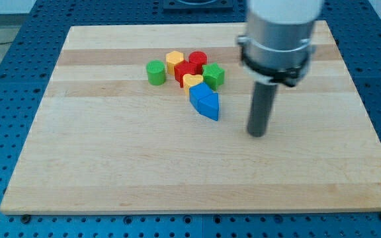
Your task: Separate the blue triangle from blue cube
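The blue triangle [210, 107] lies just below and right of the blue cube [200, 94], and the two touch, near the middle of the wooden board [111, 158]. My tip [258, 134] is on the board to the right of the blue triangle, a clear gap away and slightly lower in the view. It touches no block.
A cluster sits above the blue pair: a yellow heart [192, 81], a red block [184, 70], a red cylinder [198, 59], a yellow hexagon [174, 61], a green cylinder [155, 72] at the left and a green block [213, 75] at the right.
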Motion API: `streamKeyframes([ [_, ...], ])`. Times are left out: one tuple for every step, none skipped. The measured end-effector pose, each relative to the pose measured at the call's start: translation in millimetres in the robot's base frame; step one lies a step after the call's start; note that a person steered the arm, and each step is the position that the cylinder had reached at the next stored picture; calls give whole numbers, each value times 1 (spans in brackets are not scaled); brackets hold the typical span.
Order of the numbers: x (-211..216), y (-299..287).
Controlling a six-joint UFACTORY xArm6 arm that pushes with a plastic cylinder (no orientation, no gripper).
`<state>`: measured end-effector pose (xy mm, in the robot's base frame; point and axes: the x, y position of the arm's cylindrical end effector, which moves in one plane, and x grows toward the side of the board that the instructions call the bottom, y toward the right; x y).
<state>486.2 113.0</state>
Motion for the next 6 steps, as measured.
streamKeyframes([
  [-39,-14],
  [-51,-65],
  [-51,-113],
  [-51,-128],
  [-50,-130],
  [-50,-142],
])
